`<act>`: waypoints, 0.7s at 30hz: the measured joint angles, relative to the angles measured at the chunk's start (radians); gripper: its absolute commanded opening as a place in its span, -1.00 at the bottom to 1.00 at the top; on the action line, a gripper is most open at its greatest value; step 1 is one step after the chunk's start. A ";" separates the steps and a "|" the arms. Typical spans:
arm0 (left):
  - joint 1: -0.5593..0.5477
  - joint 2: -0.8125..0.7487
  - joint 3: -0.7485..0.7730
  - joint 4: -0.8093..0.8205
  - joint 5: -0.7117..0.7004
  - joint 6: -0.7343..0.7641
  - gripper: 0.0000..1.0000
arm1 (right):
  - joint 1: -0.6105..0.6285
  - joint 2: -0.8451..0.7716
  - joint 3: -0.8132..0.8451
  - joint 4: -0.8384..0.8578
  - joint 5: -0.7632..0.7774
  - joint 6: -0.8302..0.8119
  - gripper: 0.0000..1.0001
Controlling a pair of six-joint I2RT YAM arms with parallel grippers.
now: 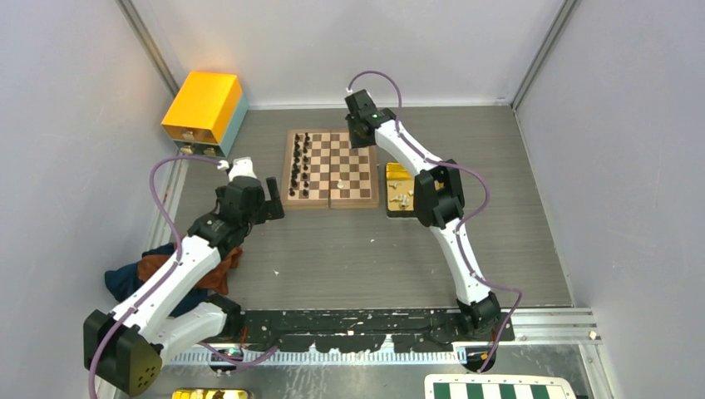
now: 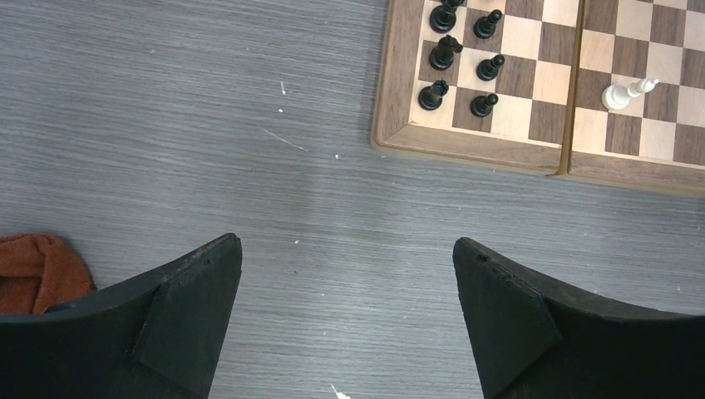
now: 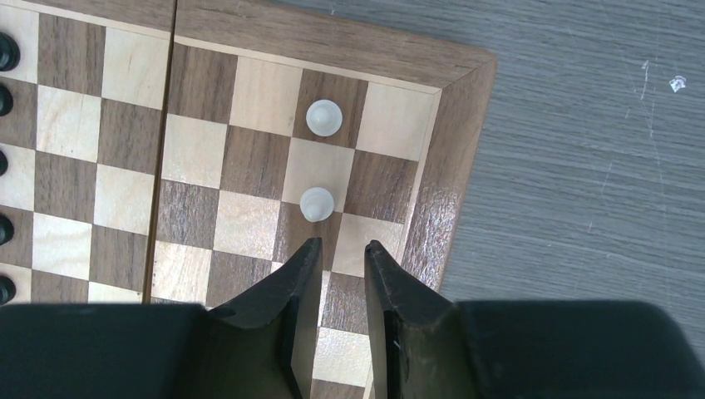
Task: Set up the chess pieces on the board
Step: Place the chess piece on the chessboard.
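Observation:
The wooden board lies at the table's centre back. Black pieces fill its left two columns, and several of them show in the left wrist view. One white piece lies near the seam, standing upright. Two white pawns stand at the board's far right corner. My right gripper hovers just in front of the nearer pawn, narrowly open with nothing between its fingers. My left gripper hangs wide open over bare table, left of the board's frame.
A gold tray holding several white pieces sits right of the board, partly under my right arm. A yellow box stands at the back left. A red and blue cloth lies under the left arm. A green-and-white board is at the bottom edge.

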 measured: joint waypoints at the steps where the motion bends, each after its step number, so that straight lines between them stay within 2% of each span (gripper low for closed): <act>1: 0.000 0.002 0.000 0.000 0.000 0.000 0.98 | 0.000 0.000 0.002 0.000 0.000 0.000 -0.37; 21: 0.000 0.019 0.000 0.001 -0.003 0.000 0.98 | -0.005 0.012 0.017 -0.007 -0.023 0.001 -0.37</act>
